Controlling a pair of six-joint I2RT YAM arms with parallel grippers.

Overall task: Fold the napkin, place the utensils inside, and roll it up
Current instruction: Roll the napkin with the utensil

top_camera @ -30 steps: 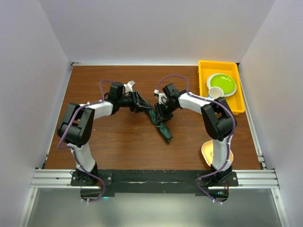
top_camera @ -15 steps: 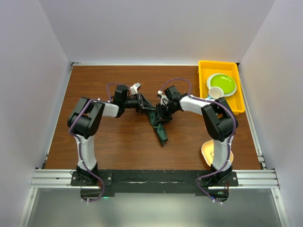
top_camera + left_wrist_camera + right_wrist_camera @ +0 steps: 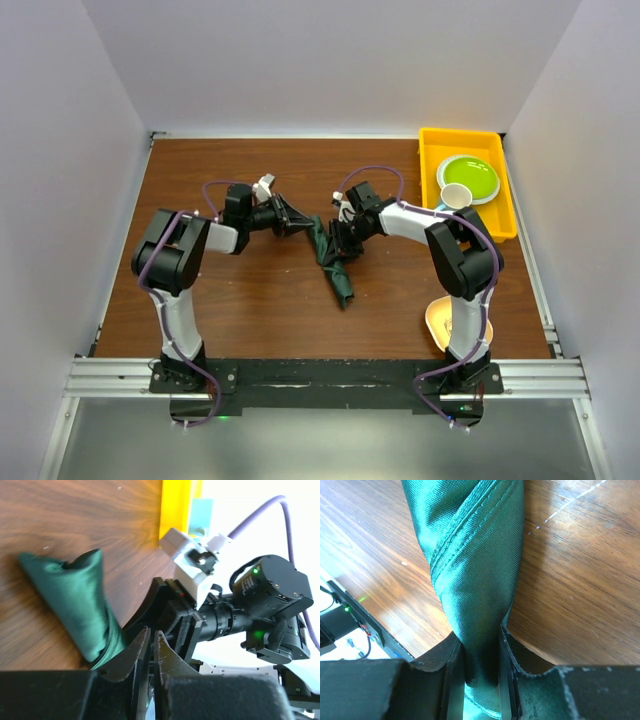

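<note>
The dark green napkin [image 3: 338,275] lies bunched in a narrow twisted strip at the middle of the table. My right gripper [image 3: 340,238] is shut on its middle; in the right wrist view the cloth [image 3: 475,555] fills the gap between the jaws of the gripper [image 3: 481,640]. My left gripper [image 3: 300,227] meets the upper end from the left. In the left wrist view its jaws [image 3: 151,632] stand almost together, the napkin [image 3: 75,595] runs down behind the left finger, and a sliver of green shows deep in the gap. The utensils are out of view.
A yellow tray [image 3: 432,180] at the back right holds a green plate [image 3: 470,177] and a white cup [image 3: 456,195]. A pale orange dish [image 3: 440,320] lies by the right arm's base. White walls close in the table on three sides.
My left gripper has closed at the napkin's upper end and drawn slightly left, its elbow swinging outward. The right gripper has kept its hold; the strip has shifted only a little.
</note>
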